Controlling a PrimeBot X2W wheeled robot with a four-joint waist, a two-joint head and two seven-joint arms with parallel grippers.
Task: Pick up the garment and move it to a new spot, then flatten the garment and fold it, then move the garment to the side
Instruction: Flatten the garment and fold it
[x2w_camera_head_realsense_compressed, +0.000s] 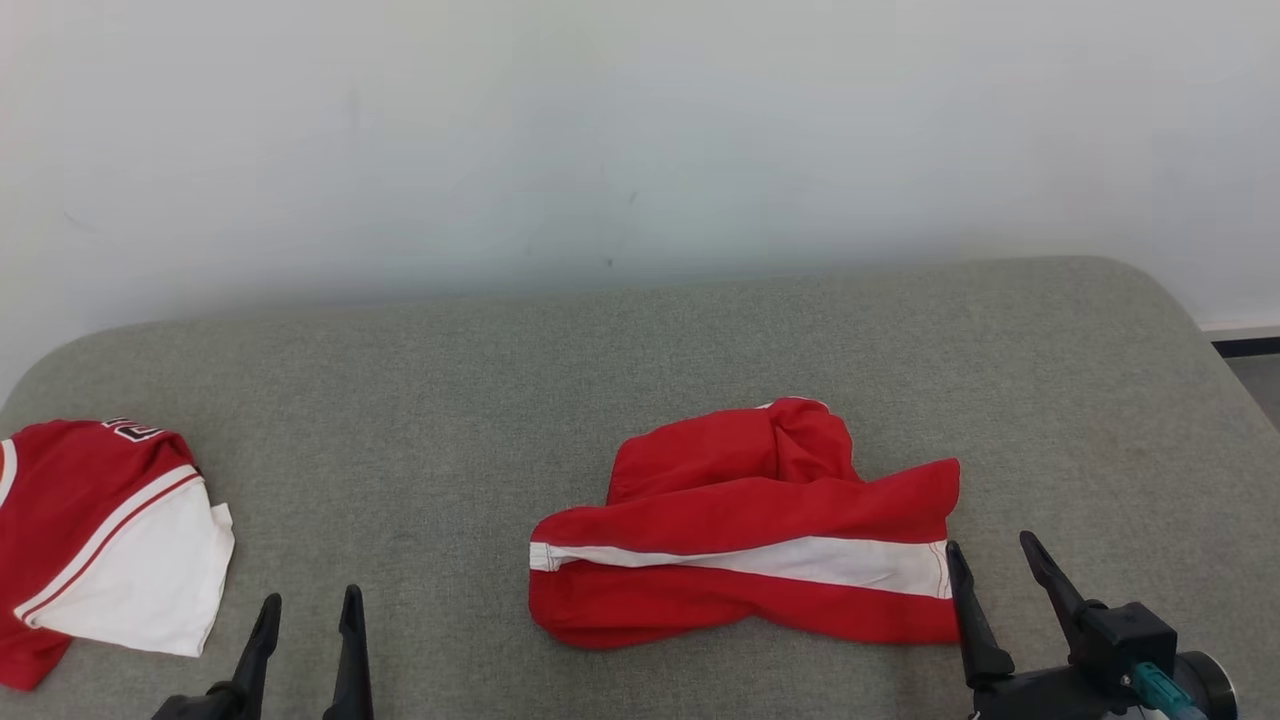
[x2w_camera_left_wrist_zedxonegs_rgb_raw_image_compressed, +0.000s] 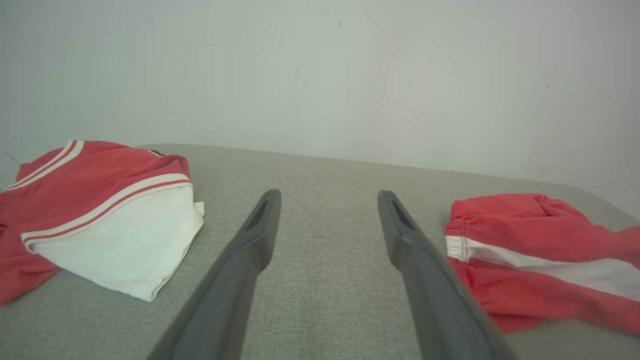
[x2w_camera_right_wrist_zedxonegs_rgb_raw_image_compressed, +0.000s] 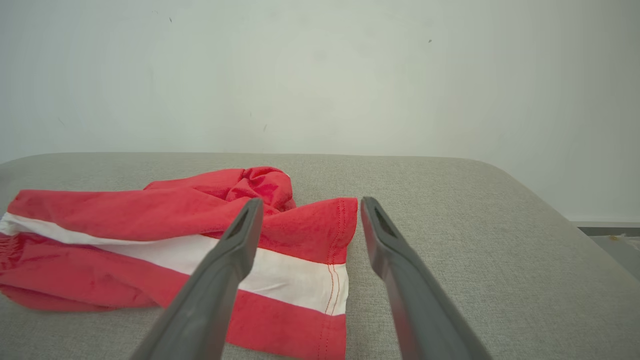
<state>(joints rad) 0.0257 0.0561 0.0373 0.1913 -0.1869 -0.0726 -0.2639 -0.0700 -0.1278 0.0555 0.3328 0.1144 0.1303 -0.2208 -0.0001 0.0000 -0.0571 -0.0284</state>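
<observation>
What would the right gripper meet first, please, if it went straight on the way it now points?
Probably the white wall behind the grey cushion; the right gripper points about level and would pass above the red shorts, though height is unclear.

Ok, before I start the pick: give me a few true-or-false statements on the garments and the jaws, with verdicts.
1. The striped red garment lies crumpled on the grey surface. True.
2. The right jaws are shut on that garment's edge. False: they stand open by its right edge, gripping nothing.
3. A folded red and white garment lies on the robot's left. True.
4. The two garments overlap. False: bare grey surface separates them.
5. The left jaws stand open, holding nothing, between the two garments. True.
</observation>
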